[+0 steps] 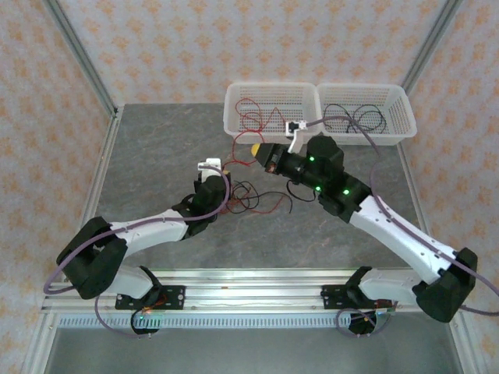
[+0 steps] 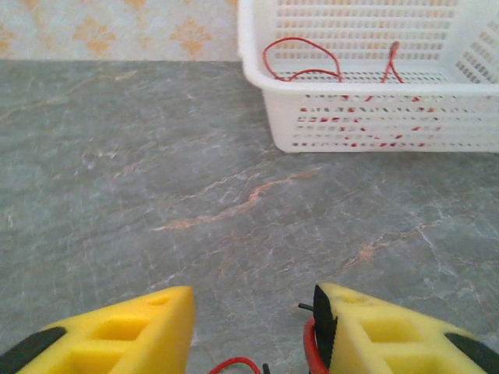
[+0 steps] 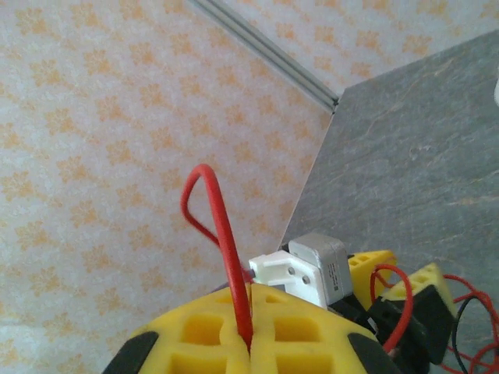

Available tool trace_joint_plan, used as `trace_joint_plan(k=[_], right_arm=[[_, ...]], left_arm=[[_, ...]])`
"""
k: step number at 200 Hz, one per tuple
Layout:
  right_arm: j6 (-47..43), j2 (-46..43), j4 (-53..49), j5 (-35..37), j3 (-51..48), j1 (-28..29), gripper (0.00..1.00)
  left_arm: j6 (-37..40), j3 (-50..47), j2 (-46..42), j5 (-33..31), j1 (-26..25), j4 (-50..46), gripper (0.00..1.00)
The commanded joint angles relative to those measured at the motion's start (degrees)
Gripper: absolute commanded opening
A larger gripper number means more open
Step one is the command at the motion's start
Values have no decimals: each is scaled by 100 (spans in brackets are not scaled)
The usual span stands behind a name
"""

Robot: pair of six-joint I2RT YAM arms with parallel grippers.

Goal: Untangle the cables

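The cables are thin red and black wires. A tangle of them [image 1: 253, 196] lies on the table between the arms. My left gripper [image 1: 228, 174] hangs low at its left edge. In the left wrist view its jaws [image 2: 253, 300] stand apart, with a red cable [image 2: 310, 351] and a black end against the right finger's pad. My right gripper [image 1: 256, 150] is raised just behind the tangle. It is shut [image 3: 251, 290] on a red cable [image 3: 221, 226] that loops up out of the jaws.
Two white baskets stand at the back. The left basket [image 1: 269, 86] [image 2: 374, 125] holds red cables [image 2: 304, 58]. The right basket [image 1: 405, 105] holds black cables [image 1: 359, 117]. Grey marble tabletop [image 2: 156, 171] stretches to the left. Patterned walls enclose the table.
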Motion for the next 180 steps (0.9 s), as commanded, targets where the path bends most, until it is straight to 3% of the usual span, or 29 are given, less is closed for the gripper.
trace_joint_plan(k=[1, 89, 165, 180], right_arm=[[-305, -375, -382, 479, 284, -6, 0], [-1083, -1089, -1563, 2156, 785, -14, 0], [-2056, -1008, -2080, 3776, 1239, -23, 0], [-2191, -940, -2171, 3918, 1386, -32, 0]], left_arm=[[-91, -111, 74, -372, 15, 148, 36], [-533, -698, -40, -243, 211, 253, 35], [-787, -1075, -429, -111, 215, 165, 47], [-788, -1134, -528, -129, 220, 184, 40]])
